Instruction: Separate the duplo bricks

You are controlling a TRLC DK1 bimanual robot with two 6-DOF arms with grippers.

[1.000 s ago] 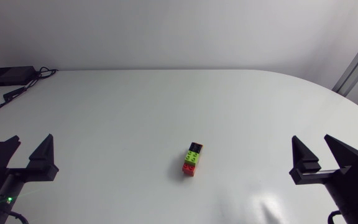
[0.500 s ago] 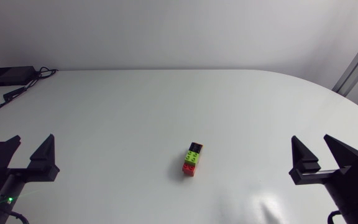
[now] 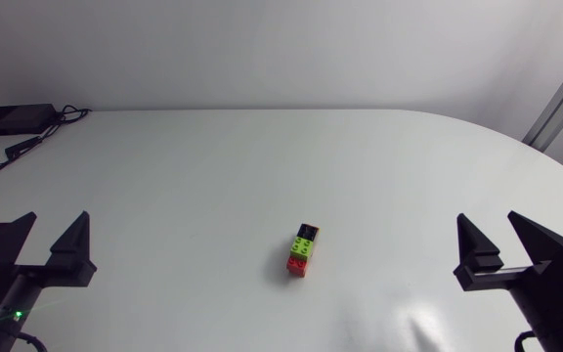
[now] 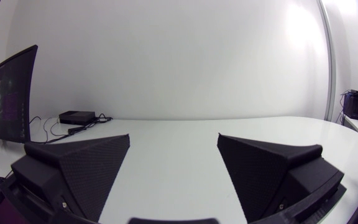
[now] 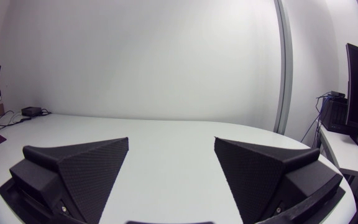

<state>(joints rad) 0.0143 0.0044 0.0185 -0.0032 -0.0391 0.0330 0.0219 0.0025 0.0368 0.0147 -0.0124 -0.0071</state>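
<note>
Left hand (image 3: 57, 219) edged inward; duplo bricks (image 3: 303, 250) joined, untouched.

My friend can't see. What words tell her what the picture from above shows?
A small clump of joined duplo bricks, black, lime green and red, sits near the middle of a white table. The left gripper and the right gripper are open at either side, well away from it. A small black box with cables sits at the far left corner.

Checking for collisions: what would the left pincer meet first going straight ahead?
Probably nothing: bare table lies ahead of the left pincer; the black box sits off to one side, depth unclear.
</note>
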